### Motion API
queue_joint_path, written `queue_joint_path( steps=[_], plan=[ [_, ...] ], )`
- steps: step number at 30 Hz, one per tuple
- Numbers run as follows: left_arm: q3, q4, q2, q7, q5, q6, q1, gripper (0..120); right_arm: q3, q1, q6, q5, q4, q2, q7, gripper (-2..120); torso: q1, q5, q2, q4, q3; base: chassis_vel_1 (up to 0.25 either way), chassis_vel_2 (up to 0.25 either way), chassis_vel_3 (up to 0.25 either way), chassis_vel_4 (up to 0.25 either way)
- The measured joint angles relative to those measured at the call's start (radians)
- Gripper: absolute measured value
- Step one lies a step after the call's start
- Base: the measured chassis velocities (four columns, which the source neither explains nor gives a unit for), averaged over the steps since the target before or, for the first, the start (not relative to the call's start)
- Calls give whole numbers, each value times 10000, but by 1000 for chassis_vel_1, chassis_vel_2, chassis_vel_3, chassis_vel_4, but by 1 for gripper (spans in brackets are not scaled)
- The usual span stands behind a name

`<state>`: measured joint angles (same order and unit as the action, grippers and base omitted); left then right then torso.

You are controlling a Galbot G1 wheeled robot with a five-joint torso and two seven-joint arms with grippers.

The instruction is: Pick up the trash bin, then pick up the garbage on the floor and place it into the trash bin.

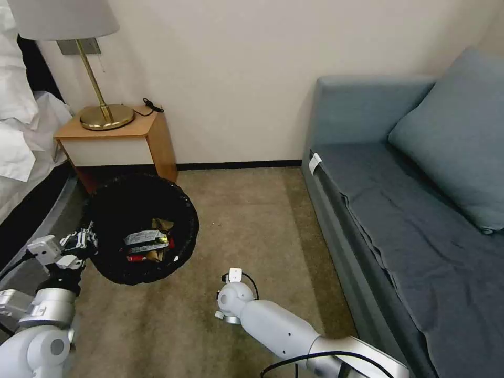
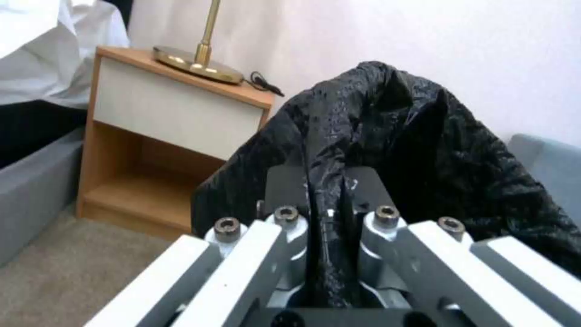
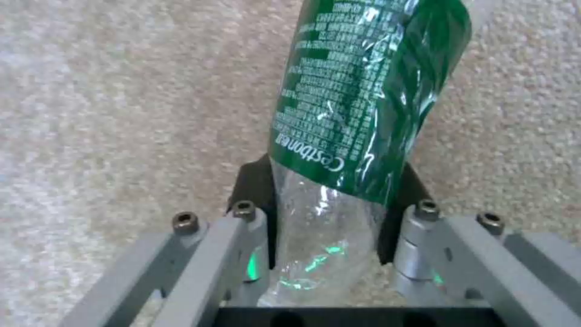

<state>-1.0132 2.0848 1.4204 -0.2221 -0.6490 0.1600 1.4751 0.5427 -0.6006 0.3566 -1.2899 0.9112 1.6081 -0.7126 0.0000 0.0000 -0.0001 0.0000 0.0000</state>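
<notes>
Down on the carpet, right gripper [image 3: 330, 213] clamped on the bottle [image 3: 357, 104].

Pinched across the clear lower body just below the green label; thin, light, crackly plastic, likely to dent and slip, so a hold on the bare wall beside the label looks soundest. Over at the carpet's left edge, by the nightstand [image 1: 118, 139], left gripper [image 2: 327, 206] nipped shut on the black liner at the trash bin [image 1: 142, 231] rim, bin tilted mouth-up; soft bag, could tear or slide off. Inside: silver-and-yellow wrapper [image 1: 146, 239], red scrap, brown paper.
</notes>
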Motion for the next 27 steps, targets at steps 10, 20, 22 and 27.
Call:
queue_joint_path(
  steps=[10, 20, 22, 27],
  plan=[
    [19, -354, 45, 111, -107, 25, 139, 6, -99, 33, -32, -41, 844, -149, -41, 25, 0, 3, 0, 3, 0, 0, 0, 0, 0],
    [104, -802, -109, 385, -549, 179, 209, 6, -264, 636, -314, 150, 2986, -1661, -482, 25, 0, 0, 0, -2, 0, 0, 0, 0, 0],
    [137, -869, -187, 416, -615, 215, 208, 6, -314, 787, -433, 459, 3417, -1877, -482, 25, 0, 2, 0, -2, 0, 0, 0, 0, 0],
    [213, -1152, -227, 497, -737, 278, 190, 6, -346, 1216, -562, 1698, 4641, -2442, -259, 25, 0, 3, 0, -1, 0, 0, 0, 0, 0]
  ],
)
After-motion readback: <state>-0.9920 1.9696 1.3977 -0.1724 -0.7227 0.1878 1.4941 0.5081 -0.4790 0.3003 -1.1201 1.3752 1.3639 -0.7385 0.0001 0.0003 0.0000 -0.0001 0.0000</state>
